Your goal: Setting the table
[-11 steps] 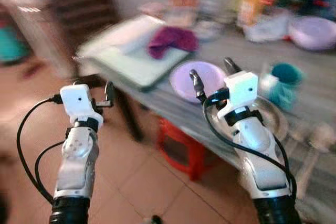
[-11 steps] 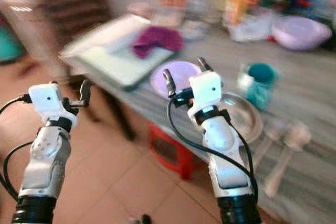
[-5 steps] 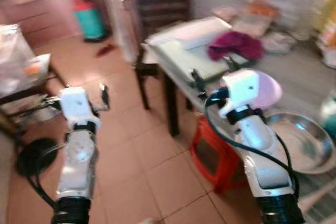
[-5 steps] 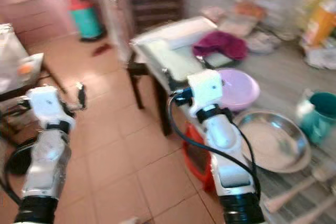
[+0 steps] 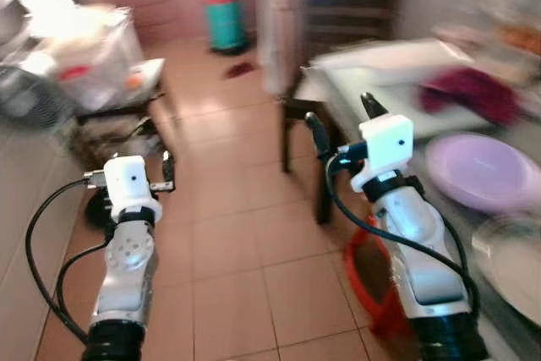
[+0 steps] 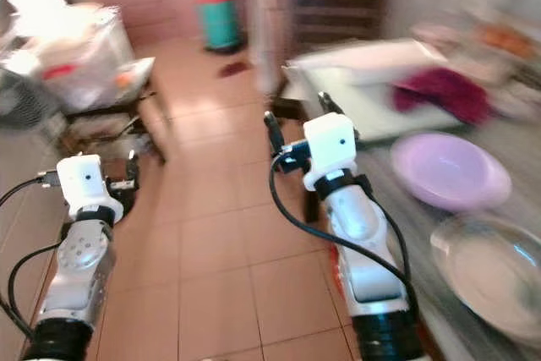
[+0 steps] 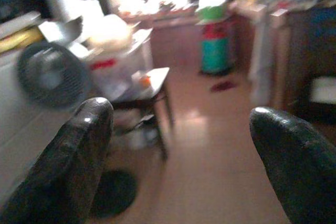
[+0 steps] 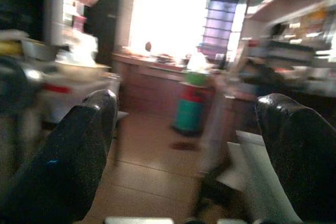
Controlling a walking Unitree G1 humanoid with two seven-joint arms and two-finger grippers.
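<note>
The scene is blurred. A lilac plate (image 5: 480, 172) and a steel bowl (image 6: 494, 270) lie on the grey table (image 6: 397, 200) at my right. Further back on it, a maroon cloth (image 5: 470, 91) rests on a pale green board (image 5: 380, 95). My right gripper (image 5: 342, 118) is held up, open and holding nothing, in front of the table's near corner. My left gripper (image 7: 181, 129) is raised over the tiled floor, well to the left of the table, open and holding nothing.
A red stool (image 5: 369, 281) stands under the table beside my right arm. On the left are a low dark side table (image 5: 127, 90) piled with bags and a fan (image 7: 50, 80). A teal bin (image 5: 224, 24) and a dark chair (image 5: 347, 10) stand behind.
The whole view has swung to the left, so the table now sits at the right edge and more floor shows. Both arms keep the same raised pose, fingers still apart.
</note>
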